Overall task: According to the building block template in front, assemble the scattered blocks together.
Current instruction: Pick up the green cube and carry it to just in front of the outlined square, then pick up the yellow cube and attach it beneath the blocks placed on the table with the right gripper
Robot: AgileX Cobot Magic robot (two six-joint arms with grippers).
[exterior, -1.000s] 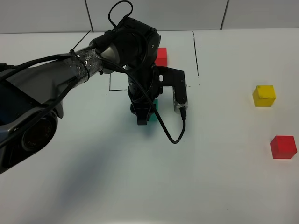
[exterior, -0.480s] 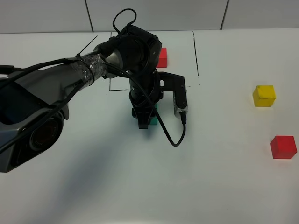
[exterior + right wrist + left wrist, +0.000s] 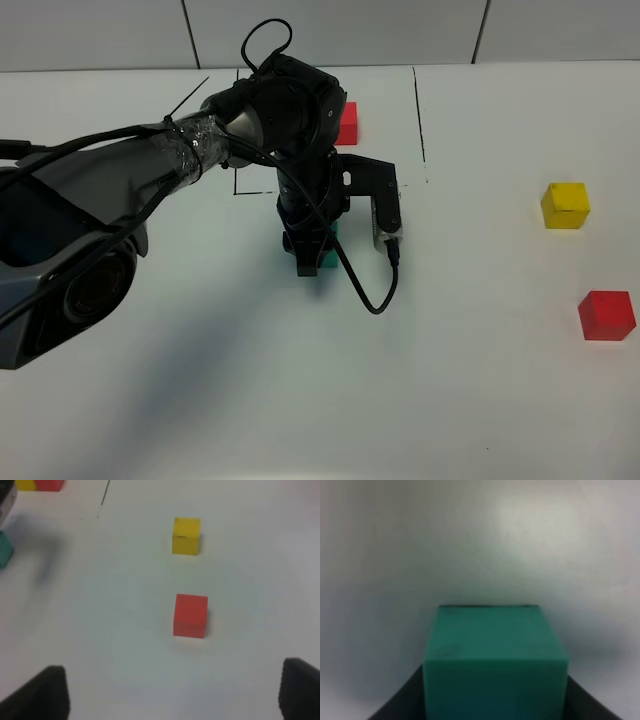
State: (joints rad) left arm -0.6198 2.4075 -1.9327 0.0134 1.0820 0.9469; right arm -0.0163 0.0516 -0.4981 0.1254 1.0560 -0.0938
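Observation:
The teal block (image 3: pixel 328 262) rests on the white table under my left gripper (image 3: pixel 310 256). In the left wrist view the teal block (image 3: pixel 495 665) sits between the dark fingers (image 3: pixel 400 707), which press on its two sides. The yellow block (image 3: pixel 565 205) and the red block (image 3: pixel 606 315) lie loose at the right; the right wrist view shows the yellow block (image 3: pixel 186 536) and the red block (image 3: pixel 190 615) too. My right gripper (image 3: pixel 175 700) is open and empty, short of the red block. The template is mostly hidden by the left arm; its red cube (image 3: pixel 346 122) and black outline (image 3: pixel 238 190) show.
A black cable (image 3: pixel 370 290) loops from the left arm to the camera on its wrist. A thin black line (image 3: pixel 419 110) runs along the table right of the template. The table's back edge meets a grey wall.
One second ago the left arm shifted slightly and the gripper settled lower around the teal block. Nothing has moved in the last half second.

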